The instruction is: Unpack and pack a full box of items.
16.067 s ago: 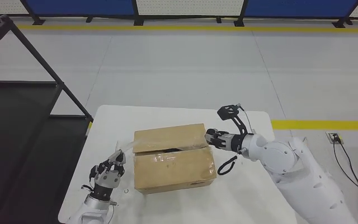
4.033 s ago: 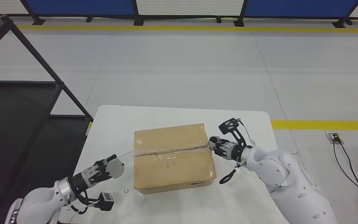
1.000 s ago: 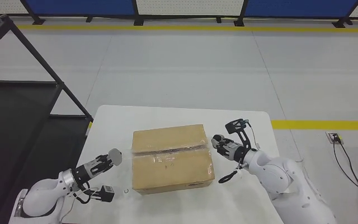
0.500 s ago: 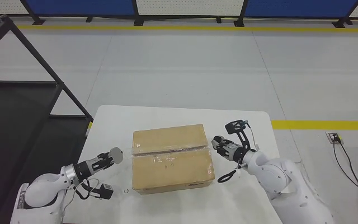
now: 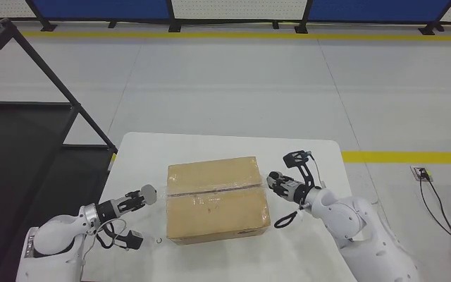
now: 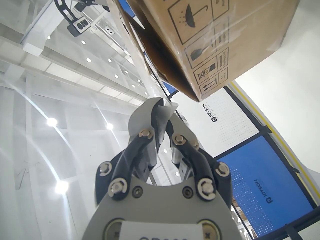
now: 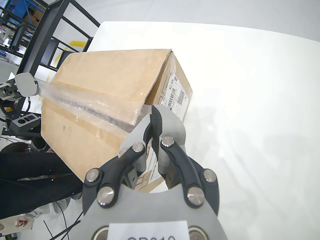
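Cardboard box (image 5: 217, 204): brown, closed, set flat near the middle of the white worktop (image 5: 211, 144), its length running between the two arms. Handling symbols are printed on a side wall, and a paper label is stuck on the end wall facing the right arm.

Clear tape strip (image 7: 92, 103): laid along the seam of the two top flaps, wrinkled and partly lifted from the cardboard. On the left arm's side, one end is carried past the box edge and stretched through the air, off the box.

Left gripper (image 6: 162, 106): held just beside the box's end, near the top edge and apart from the cardboard. Its fingers are closed on the free end of the tape strip. The tape is pinched between the pads, with a small tab showing beyond the tips.

Right gripper (image 7: 152, 116): placed at the opposite end of the box, at the upper edge where the seam and the tape strip end. Its fingers are drawn together, with no gap seen at the tips. The tips lie against the tape's end flap, but whether any tape is caught between them cannot be told.

Black metal frame (image 5: 70, 120): stood on the floor beside the worktop, on the left arm's side.
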